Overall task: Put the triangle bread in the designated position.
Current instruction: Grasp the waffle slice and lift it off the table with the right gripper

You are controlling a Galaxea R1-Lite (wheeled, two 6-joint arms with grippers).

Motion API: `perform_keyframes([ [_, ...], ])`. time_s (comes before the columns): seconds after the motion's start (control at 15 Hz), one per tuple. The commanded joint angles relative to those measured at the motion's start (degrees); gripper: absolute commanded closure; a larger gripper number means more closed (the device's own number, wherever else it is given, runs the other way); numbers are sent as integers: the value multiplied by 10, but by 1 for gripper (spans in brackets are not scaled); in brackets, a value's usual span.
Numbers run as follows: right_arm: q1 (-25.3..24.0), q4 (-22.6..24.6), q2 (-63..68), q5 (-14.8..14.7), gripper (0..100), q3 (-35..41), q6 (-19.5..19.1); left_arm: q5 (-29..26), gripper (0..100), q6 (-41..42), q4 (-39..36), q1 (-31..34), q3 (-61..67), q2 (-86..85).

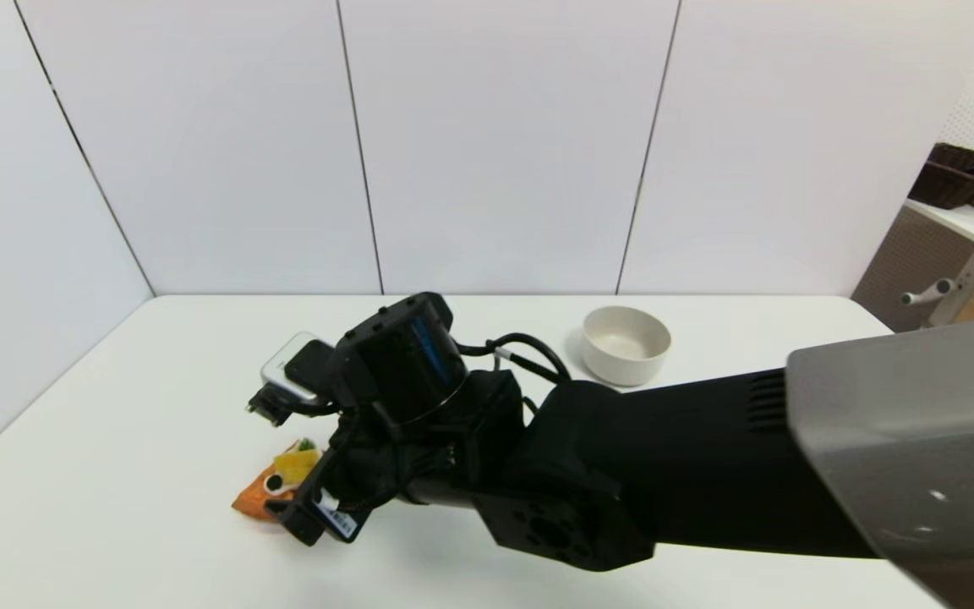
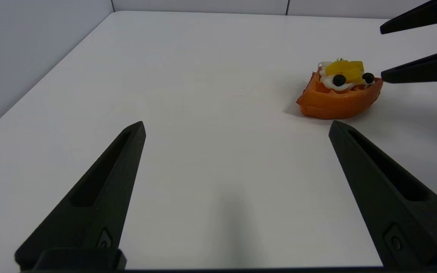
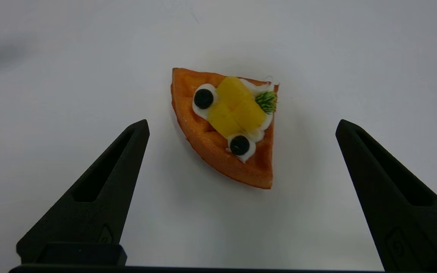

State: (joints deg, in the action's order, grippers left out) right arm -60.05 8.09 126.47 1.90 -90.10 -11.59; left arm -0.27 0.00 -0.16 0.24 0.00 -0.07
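Note:
The triangle bread (image 1: 270, 488) lies flat on the white table (image 1: 115, 423) at the front left, an orange-brown waffle wedge with white cream, a yellow chunk, two black dots and a green bit. My right arm reaches across the table, and my right gripper (image 1: 301, 478) hangs open just above the triangle bread (image 3: 218, 151), one finger on each side and neither touching it. In the left wrist view, my left gripper (image 2: 237, 124) is open and empty, low over the table. The triangle bread (image 2: 336, 100) lies beyond its right finger, with the right gripper (image 2: 383, 53) next to it.
A plain grey-white bowl (image 1: 626, 342) stands at the back of the table, right of centre. White wall panels close off the back and left sides. Another table with a dark basket (image 1: 956, 173) and green fruit stands far right.

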Motion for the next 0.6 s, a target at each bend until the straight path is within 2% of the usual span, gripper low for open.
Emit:
perform_keyframes([
  [0.07,-8,-5,54,0,0,-37,1,0,0,0,-1,0,0,0],
  [0.33,-4,-25,72,-1,0,-74,2,0,0,0,-1,0,0,0],
  [0.4,-4,-26,77,-1,100,-75,1,0,0,0,1,0,0,0],
  [0.6,-4,-26,84,-2,100,-75,4,0,0,0,1,0,0,0],
])
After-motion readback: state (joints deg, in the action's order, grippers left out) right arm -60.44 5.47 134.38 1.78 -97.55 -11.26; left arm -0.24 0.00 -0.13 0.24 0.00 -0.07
